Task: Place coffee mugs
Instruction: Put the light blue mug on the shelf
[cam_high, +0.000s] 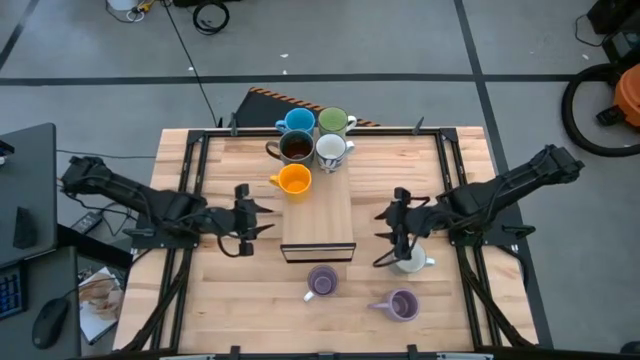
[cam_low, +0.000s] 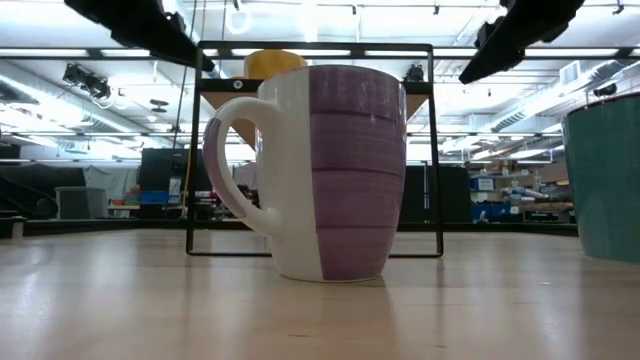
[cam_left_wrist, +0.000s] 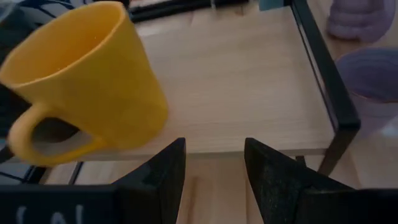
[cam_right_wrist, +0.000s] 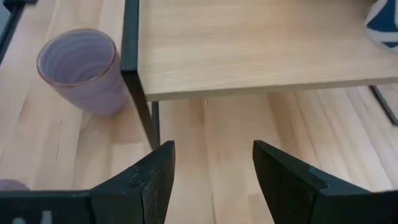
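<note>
Five mugs stand at the far end of a raised wooden shelf (cam_high: 318, 215): blue (cam_high: 297, 122), green (cam_high: 334, 122), dark brown (cam_high: 295, 148), white (cam_high: 331, 150) and orange (cam_high: 293, 181). Two lavender mugs (cam_high: 321, 282) (cam_high: 401, 305) stand on the table in front of the shelf. Another white mug (cam_high: 411, 261) stands on the table right of the shelf. My left gripper (cam_high: 250, 218) hovers open at the shelf's left side, with the orange mug (cam_left_wrist: 87, 81) ahead of it. My right gripper (cam_high: 396, 228) hovers open at the shelf's right side, just beside the white mug, with a lavender mug (cam_right_wrist: 81, 71) ahead.
The shelf has black metal legs (cam_right_wrist: 140, 93) and a bare wooden top (cam_right_wrist: 249, 43) near its front end. A black frame (cam_high: 190, 170) runs along the table's sides. In the low view a lavender mug (cam_low: 320, 170) stands close to the camera.
</note>
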